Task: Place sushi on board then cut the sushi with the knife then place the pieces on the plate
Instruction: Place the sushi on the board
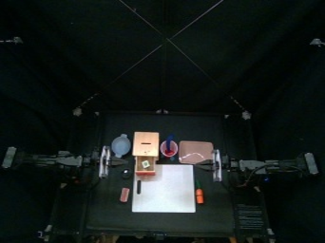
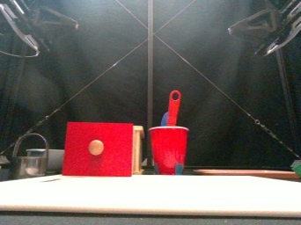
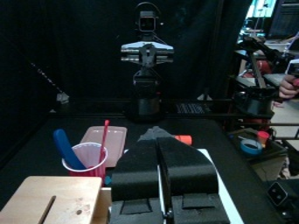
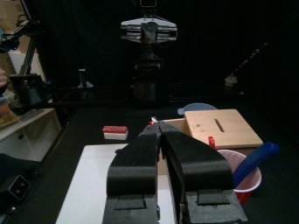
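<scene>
Now I see left claw (image 1: 114, 163) mid-left, right claw (image 1: 207, 163) mid-right, both closed tight; board (image 1: 168, 188) sits lower centre of frame.

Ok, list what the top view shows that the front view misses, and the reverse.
Only the top view: a small red toy left of the white board and an orange toy on its right, plus the pale wooden top of the box. Only the front view: the red drawer front with its round knob, and the metal cutter with its wire handle, left of the box. Both: the white board, the box and the red cup.
</scene>
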